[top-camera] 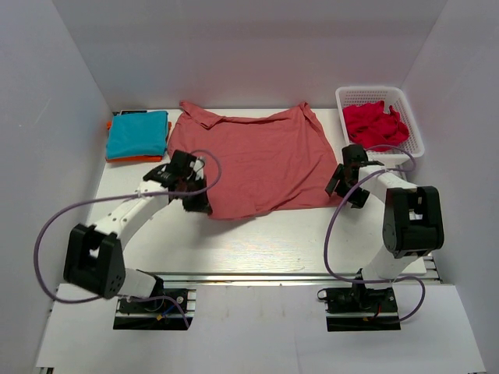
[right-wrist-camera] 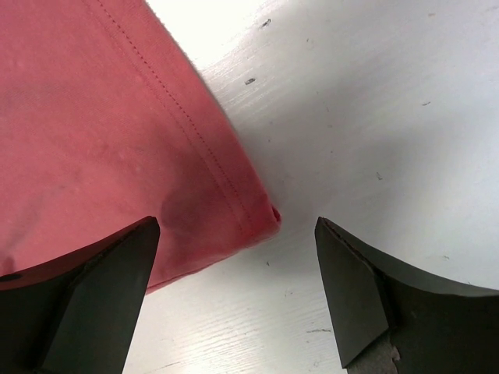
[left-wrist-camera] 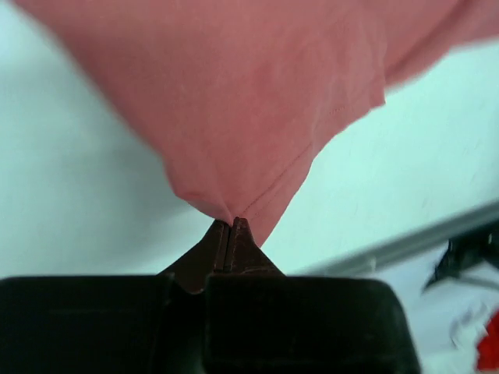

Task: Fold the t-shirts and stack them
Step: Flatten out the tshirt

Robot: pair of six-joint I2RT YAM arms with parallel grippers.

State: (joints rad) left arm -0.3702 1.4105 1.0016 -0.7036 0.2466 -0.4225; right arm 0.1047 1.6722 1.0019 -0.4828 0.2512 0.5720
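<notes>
Salmon cotton tee (top-camera: pixel 257 164), soft, wrinkled: left tool (left-wrist-camera: pixel 231 224) pinching corner; right tool (right-wrist-camera: pixel 236 226) spread over stitched hem.

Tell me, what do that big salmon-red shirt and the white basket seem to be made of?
The salmon-red t-shirt looks like soft, matte knit cloth, probably cotton: it wrinkles, hangs limp where the left pincer pinches it, and has a stitched hem. The white basket looks like stiff moulded plastic, going by its even lattice walls.
</notes>
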